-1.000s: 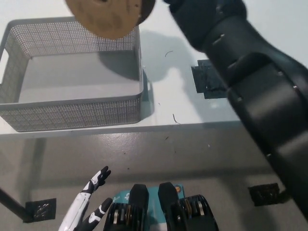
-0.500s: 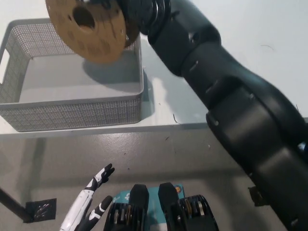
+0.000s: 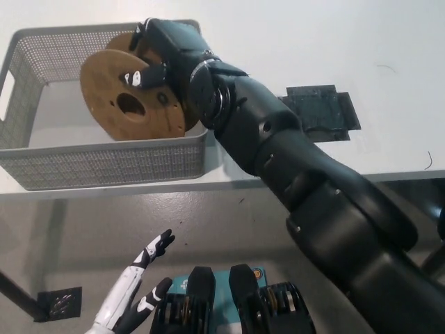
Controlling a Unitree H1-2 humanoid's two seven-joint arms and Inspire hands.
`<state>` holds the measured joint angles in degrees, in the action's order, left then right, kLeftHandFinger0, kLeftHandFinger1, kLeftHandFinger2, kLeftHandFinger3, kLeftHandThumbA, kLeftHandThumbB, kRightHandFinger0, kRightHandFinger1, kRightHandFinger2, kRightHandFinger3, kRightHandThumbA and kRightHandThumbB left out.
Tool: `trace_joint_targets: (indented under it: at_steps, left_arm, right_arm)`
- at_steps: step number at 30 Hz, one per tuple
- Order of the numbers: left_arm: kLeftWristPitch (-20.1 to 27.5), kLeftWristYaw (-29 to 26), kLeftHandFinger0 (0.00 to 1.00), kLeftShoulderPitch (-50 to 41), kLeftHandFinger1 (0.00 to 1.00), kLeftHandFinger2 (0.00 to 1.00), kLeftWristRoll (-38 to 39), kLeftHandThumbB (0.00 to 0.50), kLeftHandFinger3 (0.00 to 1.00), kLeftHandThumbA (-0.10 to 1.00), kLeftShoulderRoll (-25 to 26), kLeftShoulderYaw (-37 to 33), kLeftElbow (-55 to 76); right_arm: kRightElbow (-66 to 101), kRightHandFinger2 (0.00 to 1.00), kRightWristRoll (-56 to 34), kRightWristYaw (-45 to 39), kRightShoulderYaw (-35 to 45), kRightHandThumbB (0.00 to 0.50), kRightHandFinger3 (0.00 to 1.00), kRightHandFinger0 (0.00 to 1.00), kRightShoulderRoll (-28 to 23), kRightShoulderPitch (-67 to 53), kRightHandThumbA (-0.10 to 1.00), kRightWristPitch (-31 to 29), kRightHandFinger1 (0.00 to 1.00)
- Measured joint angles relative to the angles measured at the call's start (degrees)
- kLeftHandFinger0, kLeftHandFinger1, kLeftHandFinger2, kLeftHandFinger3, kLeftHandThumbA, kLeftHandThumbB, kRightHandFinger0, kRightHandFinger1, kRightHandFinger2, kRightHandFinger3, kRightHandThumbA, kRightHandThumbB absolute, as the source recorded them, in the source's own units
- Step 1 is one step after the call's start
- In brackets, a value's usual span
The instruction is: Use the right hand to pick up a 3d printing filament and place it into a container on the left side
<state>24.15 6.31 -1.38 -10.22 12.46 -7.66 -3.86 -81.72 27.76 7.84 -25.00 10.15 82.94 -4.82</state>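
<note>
A brown cardboard filament spool (image 3: 125, 97) stands tilted on edge inside the grey mesh basket (image 3: 83, 163) at the left of the white table. My black right hand (image 3: 163, 59) is shut on the spool, gripping its upper right rim over the basket's right half, with fingertips (image 3: 137, 78) on the spool's face. The arm reaches in from the bottom right and hides part of the spool's back flange. My white left hand (image 3: 139, 289) rests low at the bottom left, below the table edge, fingers spread.
A dark flat mat (image 3: 323, 111) lies on the table right of the basket. The table's front edge (image 3: 243, 184) runs across the middle, with grey floor below it. A small dark plate (image 3: 59, 303) sits on the floor at the bottom left.
My right hand has carried the spool down and forward from above the basket's far rim into the basket. The left hand has barely shifted.
</note>
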Motion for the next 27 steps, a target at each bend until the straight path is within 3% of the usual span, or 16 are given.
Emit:
trace_joint_targets:
  at_steps: [1, 2, 3, 5, 11, 14, 19, 22, 27]
  left_arm:
    - [0.0, 0.08, 1.0, 0.13, 1.0, 1.0, -0.02, 0.323, 1.0, 0.95, 0.0, -0.09, 0.0]
    - [-0.01, 0.11, 1.0, 0.26, 1.0, 1.0, -0.05, 0.314, 1.0, 0.95, 0.0, -0.15, 0.0]
    - [0.0, 0.12, 1.0, 0.39, 1.0, 1.0, -0.1, 0.311, 1.0, 0.95, 0.0, -0.22, 0.0]
    - [0.0, 0.15, 1.0, 0.69, 1.0, 1.0, -0.19, 0.309, 1.0, 0.96, 0.0, -0.37, 0.0]
    - [0.0, 0.29, 1.0, 0.98, 1.0, 1.0, -0.57, 0.305, 1.0, 0.95, 0.04, -0.62, -0.01]
    - [0.01, 0.34, 1.0, 1.05, 1.0, 1.0, -0.6, 0.302, 1.0, 0.95, 0.07, -0.65, -0.02]
    - [0.0, 0.39, 1.0, 1.05, 1.0, 1.0, -0.61, 0.304, 1.0, 0.93, 0.06, -0.67, -0.12]
    - [-0.01, 0.39, 1.0, 1.04, 1.0, 1.0, -0.6, 0.305, 1.0, 0.93, 0.04, -0.67, -0.4]
    - [-0.01, 0.37, 1.0, 1.01, 1.0, 1.0, -0.61, 0.31, 1.0, 0.93, 0.04, -0.66, -0.92]
  right_arm:
    - [-0.01, 1.0, -0.02, -0.1, 0.04, 0.403, 1.0, 0.85, -0.05, 0.08, 0.52, 0.04, 1.0]
    - [-0.01, 1.0, -0.03, -0.52, 0.09, 0.468, 1.0, 1.0, -0.11, 0.12, 0.64, 0.06, 1.0]
    - [-0.02, 1.0, -0.07, -1.12, 0.13, 0.499, 1.0, 1.0, -0.21, 0.16, 0.77, 0.1, 1.0]
    - [-0.03, 1.0, -0.09, -2.71, 0.13, 0.5, 1.0, 1.0, -0.27, 0.24, 0.86, 0.27, 1.0]
    - [-0.01, 1.0, -0.5, -6.39, 0.63, 0.5, 1.0, 1.0, -0.78, 1.37, 0.99, 0.65, 1.0]
    - [0.31, 1.0, -1.18, -7.69, 1.97, 0.5, 1.0, 1.0, -1.59, 3.29, 0.96, 0.59, 1.0]
    - [2.63, 1.0, -5.87, -11.18, 10.9, 0.5, 1.0, 1.0, -4.01, 7.16, 0.91, 0.2, 1.0]
    - [5.05, 1.0, -9.65, -13.69, 17.41, 0.5, 1.0, 1.0, -5.67, 9.01, 0.96, 0.34, 1.0]
    - [12.71, 1.0, -13.95, -16.87, 23.49, 0.5, 1.0, 1.0, -7.79, 9.3, 0.82, 1.81, 1.0]
